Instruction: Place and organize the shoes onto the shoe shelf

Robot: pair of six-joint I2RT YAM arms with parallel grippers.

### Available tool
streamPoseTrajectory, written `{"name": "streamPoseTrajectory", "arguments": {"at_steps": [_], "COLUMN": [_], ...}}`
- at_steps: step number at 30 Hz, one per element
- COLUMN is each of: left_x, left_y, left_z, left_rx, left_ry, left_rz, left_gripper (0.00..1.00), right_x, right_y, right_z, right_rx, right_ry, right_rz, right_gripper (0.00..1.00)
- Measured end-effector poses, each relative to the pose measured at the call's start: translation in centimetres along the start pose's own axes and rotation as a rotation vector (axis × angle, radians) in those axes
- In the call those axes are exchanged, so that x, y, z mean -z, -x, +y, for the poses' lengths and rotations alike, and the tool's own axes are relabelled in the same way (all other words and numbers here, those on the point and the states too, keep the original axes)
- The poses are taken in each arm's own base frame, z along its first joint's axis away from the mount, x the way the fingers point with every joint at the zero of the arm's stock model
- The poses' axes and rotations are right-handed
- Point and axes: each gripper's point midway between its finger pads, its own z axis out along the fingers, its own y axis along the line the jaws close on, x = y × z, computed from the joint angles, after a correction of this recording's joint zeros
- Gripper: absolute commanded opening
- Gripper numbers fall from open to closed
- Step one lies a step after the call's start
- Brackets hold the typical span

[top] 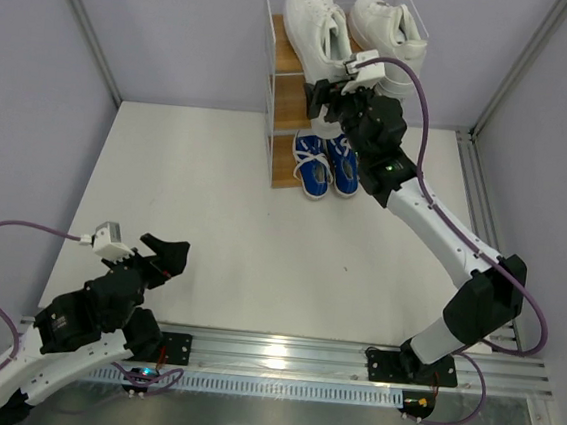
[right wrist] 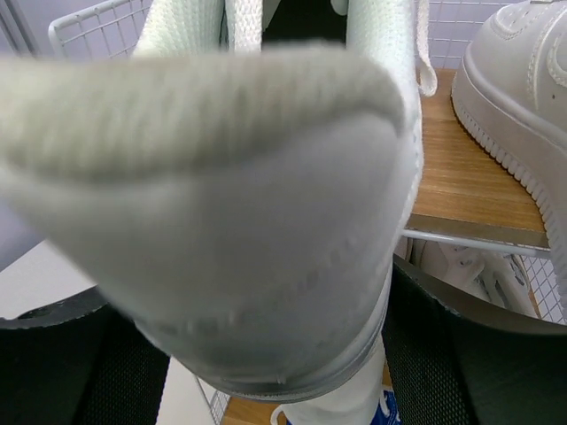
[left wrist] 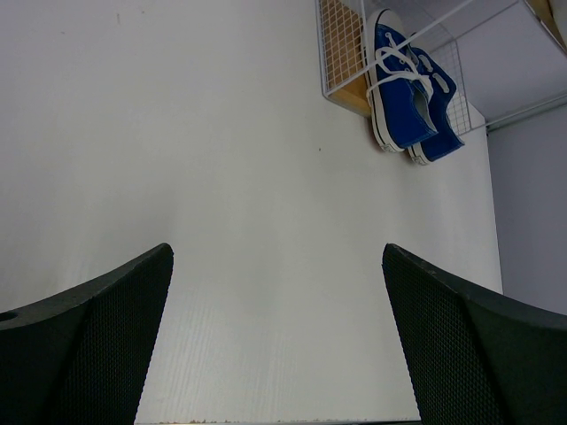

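White table [top: 211, 236], shelf [top: 286, 102] at far edge. R claw [top: 320, 94] is clamped on heel of white shoe [top: 317, 20] on top tier, 2nd white shoe [top: 387, 27] beside it, blue pair [top: 326, 166] on btm tier. L claw [top: 163, 259] hangs wide apart over table.

No legible text, logo or number on shoes [top: 317, 20] or shoe shelf [top: 282, 168].

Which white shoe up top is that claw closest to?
The left white shoe: its heel sits between the fingers of the right claw. The other white shoe stands apart, further right.
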Motion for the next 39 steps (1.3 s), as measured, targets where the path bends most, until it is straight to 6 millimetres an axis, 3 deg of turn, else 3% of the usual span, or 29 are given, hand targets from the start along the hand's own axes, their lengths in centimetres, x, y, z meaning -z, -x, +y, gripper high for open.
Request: {"name": "streamPoseTrajectory", "arguments": {"at_steps": [10, 15, 23, 30, 38, 39], "left_x": [-0.1, -0.3, -0.5, -0.5, -0.5, -0.5], "left_y": [-0.1, -0.4, -0.5, -0.5, -0.5, -0.5], "left_z": [0.0, 0.0, -0.1, -0.1, -0.1, -0.1], "left_rx": [-0.005, -0.024, -0.029, -0.029, -0.029, -0.029], "left_ry": [0.004, 0.021, 0.025, 0.025, 0.025, 0.024], "left_rz": [0.002, 0.011, 0.014, 0.014, 0.014, 0.014], "left_gripper": [1.00, 1.00, 1.00, 1.00, 1.00, 1.00], "right_x": [2.2, 2.9, 2.8, 1.4, 0.4, 0.3], "right_y": [3.8, 4.9, 4.1, 0.9, 0.8, 0.8], "right_z": [-0.2, -0.1, 0.3, 1.4, 2.2, 2.2], "right_rx": [0.008, 0.013, 0.020, 0.016, 0.006, 0.006], "right_ry": [0.010, 0.008, 0.010, 0.026, 0.047, 0.049], "right_rz": [-0.059, -0.077, -0.053, 0.006, 0.002, 0.002], "right_gripper": [0.43, 0.37, 0.36, 0.36, 0.35, 0.29]}}
